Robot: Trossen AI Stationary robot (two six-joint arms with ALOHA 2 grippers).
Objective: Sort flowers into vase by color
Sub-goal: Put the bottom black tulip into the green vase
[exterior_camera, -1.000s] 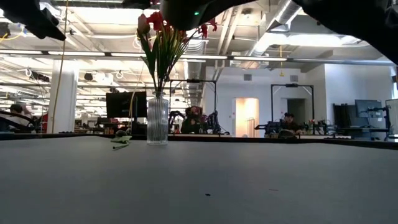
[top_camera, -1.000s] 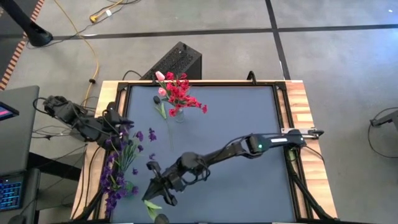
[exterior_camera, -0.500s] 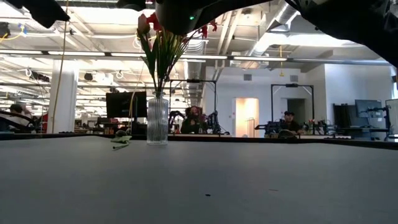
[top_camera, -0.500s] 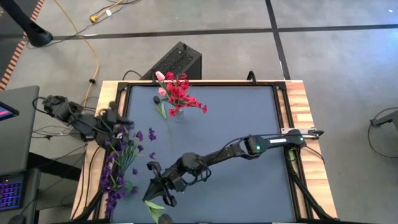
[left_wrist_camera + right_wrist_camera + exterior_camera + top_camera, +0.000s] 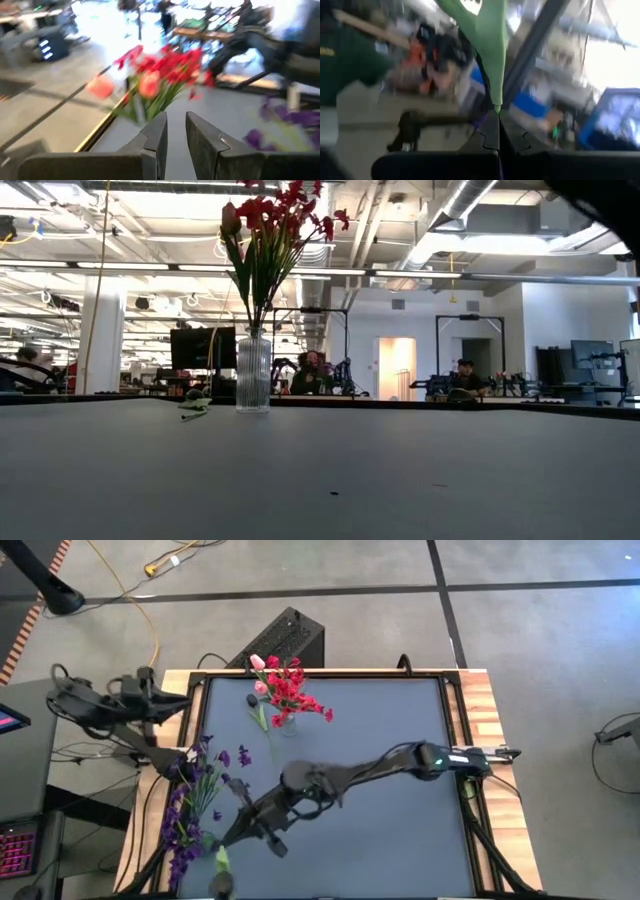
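Observation:
A clear glass vase (image 5: 253, 373) stands at the table's far left middle and holds red blossom sprays (image 5: 295, 692) and pink tulip buds (image 5: 258, 663). Purple flowers (image 5: 195, 798) lie in a loose bunch along the table's left edge. My right gripper (image 5: 232, 835) is raised over the near left part of the table, beside the purple bunch, and is shut on a flower's green stem with a leaf (image 5: 222, 860). My left gripper (image 5: 175, 131) is raised beyond the table's far left corner. It points toward the vase, and its fingers stand slightly apart with nothing between them. My right gripper pinches the flower's thin green stem (image 5: 496, 106) between its two shut fingertips. A broad green leaf (image 5: 487, 30) rises past the fingers. In the high view the leaf hangs off the gripper's tip, lifted clear of the table. The blossom end does not show plainly.
A dark tulip with a green leaf (image 5: 194, 407) lies on the table next to the vase. A black box (image 5: 285, 638) sits on the floor beyond the far edge. Black rails (image 5: 490, 740) frame the grey table top, whose right half holds only my right arm.
My right gripper has risen and turned a little, carrying the stem and leaf with it, and has left the top of the low view. My left gripper has risen and drawn back off the table toward the far left.

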